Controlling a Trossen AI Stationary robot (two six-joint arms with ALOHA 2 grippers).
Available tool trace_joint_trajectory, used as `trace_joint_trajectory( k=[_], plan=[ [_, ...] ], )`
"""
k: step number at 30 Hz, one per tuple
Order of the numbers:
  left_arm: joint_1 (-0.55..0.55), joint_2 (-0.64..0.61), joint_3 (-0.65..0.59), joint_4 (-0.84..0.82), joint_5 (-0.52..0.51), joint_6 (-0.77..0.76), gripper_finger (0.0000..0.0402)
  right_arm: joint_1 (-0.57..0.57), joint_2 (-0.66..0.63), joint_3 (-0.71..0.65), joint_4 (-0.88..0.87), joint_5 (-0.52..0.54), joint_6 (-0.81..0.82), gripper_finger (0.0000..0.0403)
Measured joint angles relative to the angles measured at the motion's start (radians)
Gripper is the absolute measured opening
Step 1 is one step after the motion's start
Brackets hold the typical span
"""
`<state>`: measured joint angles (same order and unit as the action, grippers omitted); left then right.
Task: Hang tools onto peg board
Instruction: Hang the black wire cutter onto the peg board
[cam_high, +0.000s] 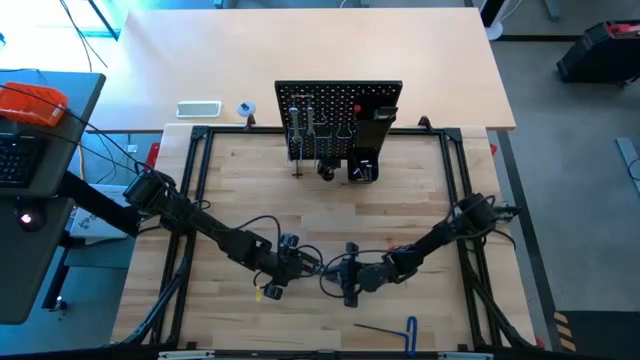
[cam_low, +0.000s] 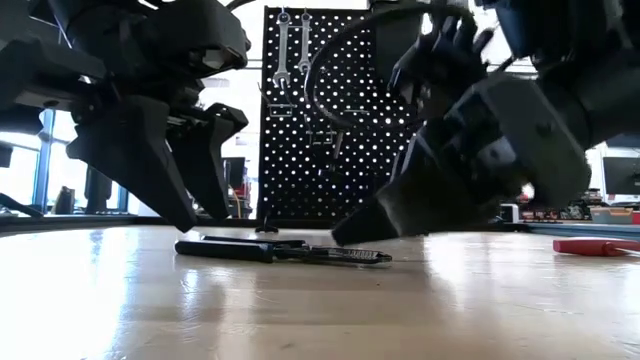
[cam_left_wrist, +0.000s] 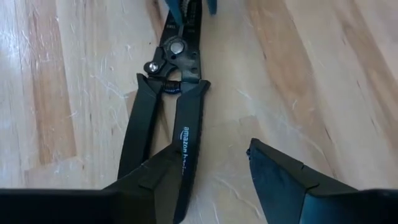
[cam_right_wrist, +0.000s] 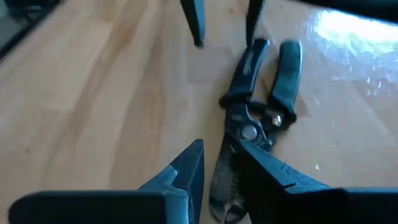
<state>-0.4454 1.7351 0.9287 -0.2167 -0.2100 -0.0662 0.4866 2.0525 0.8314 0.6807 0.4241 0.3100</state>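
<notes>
The left gripper (cam_left_wrist: 230, 180) has its fingers spread wide over the two black handles of the pliers (cam_left_wrist: 168, 118), not squeezing them, and the right gripper (cam_right_wrist: 217, 168) has its fingers close on both sides of the metal nose, though I cannot tell if they pinch it. The pliers lie flat on the wooden table (cam_high: 420, 200), in front of the peg board (cam_high: 340, 120), with handles toward the left arm and nose toward the right arm. They look hard, heavy and slippery at the metal end, so the handles are probably the best place to grab.

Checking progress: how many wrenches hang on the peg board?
2 wrenches show, side by side at the upper left of the peg board in the low view; the arms in front may hide more.
</notes>
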Motion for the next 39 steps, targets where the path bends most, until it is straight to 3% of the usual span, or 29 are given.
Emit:
trace_joint_trajectory(
  k=[15, 25, 39],
  plan=[
    [-0.001, 0.084, 0.005, 0.004, -0.038, -0.007, 0.0151, -0.009, 0.08, 0.004, 0.034, 0.017, 0.074, 0.0005],
    [-0.011, 0.094, 0.004, -0.009, -0.12, 0.011, 0.0106, -0.008, 0.082, 0.002, 0.045, -0.006, 0.074, 0.0002],
    [-0.019, 0.015, -0.002, -0.094, -0.174, 0.045, 0.0153, -0.009, 0.083, 0.002, 0.031, -0.005, 0.074, 0.0002]
  ],
)
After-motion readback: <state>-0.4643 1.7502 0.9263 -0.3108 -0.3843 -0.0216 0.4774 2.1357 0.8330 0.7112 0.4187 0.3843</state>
